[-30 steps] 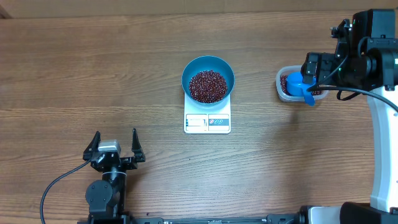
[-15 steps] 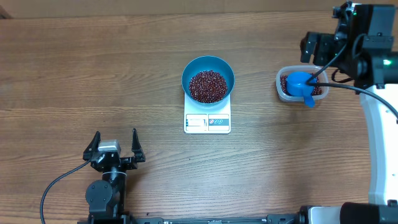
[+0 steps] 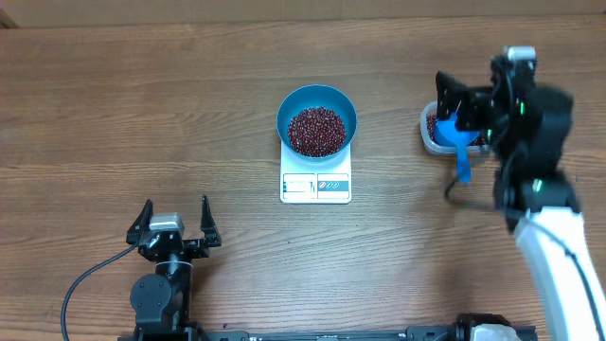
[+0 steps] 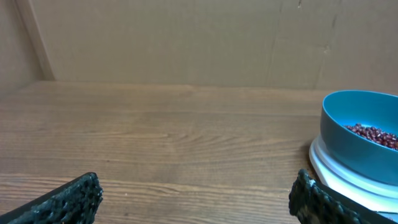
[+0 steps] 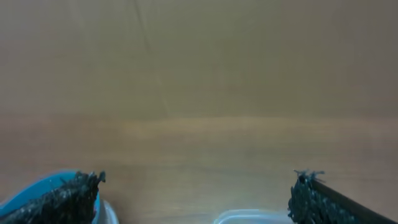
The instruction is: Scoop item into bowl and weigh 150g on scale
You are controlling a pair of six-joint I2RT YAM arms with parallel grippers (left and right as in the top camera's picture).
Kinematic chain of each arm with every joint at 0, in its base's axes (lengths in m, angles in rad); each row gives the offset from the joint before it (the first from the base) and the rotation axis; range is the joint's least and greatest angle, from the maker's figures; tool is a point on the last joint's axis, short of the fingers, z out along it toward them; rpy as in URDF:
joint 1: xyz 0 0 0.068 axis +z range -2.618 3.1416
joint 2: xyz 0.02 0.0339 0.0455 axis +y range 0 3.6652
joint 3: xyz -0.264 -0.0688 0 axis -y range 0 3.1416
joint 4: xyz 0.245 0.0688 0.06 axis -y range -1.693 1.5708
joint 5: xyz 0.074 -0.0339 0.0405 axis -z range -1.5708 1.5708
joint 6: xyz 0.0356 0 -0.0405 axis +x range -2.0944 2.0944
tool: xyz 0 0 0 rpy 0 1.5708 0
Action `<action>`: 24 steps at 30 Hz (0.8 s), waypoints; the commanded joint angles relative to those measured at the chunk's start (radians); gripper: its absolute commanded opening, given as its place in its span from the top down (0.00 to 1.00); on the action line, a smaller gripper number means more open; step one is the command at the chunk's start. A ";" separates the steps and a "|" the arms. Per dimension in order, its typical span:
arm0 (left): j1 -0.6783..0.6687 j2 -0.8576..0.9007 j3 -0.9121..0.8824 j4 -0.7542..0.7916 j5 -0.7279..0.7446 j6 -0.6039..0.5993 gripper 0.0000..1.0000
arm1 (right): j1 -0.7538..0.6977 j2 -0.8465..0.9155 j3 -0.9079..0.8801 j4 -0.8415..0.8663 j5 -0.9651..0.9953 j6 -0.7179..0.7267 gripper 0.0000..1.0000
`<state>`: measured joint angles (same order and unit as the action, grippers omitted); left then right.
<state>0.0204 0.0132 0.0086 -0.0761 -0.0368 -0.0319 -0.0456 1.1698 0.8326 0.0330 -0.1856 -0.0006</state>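
We see the blue bowl (image 3: 317, 98) standing on the white scale (image 3: 315, 187) near the middle of the desk (image 3: 142, 114). The scale's display strip pokes out from under the bowl on the side nearer the arms. A heap of dark red beans (image 3: 316, 131) covers the bottom of the bowl.

To the right, well apart from the scale, sits a clear plastic tub (image 3: 425, 130) with more beans in it. A small blue scoop (image 3: 462, 156) lies in the tub, its handle sticking out over the rim. The right arm hangs over this tub and hides part of it from above. From its wrist camera we see the right tool (image 5: 189, 200) with its fingers (image 5: 68, 199) wide apart and nothing between them; that view is blurred.

The left tool (image 3: 175, 223) sits at the near left of the desk, far from the bowl, its fingers (image 3: 206, 220) spread and empty. Its wrist view catches the bowl and scale at the right edge.
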 commanded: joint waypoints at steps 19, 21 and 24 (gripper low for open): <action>0.005 -0.008 -0.003 0.000 0.009 -0.020 0.00 | 0.000 -0.916 -0.824 0.224 -0.023 -0.008 0.00; 0.005 -0.008 -0.003 0.000 0.009 -0.020 0.00 | 0.000 -0.986 -0.825 0.143 -0.021 -0.008 0.00; 0.005 -0.008 -0.003 0.000 0.009 -0.020 0.01 | -0.002 -1.091 -0.825 0.045 -0.012 -0.009 0.00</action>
<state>0.0204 0.0132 0.0082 -0.0776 -0.0368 -0.0319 -0.0456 0.1715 0.0185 0.1253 -0.2184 -0.0040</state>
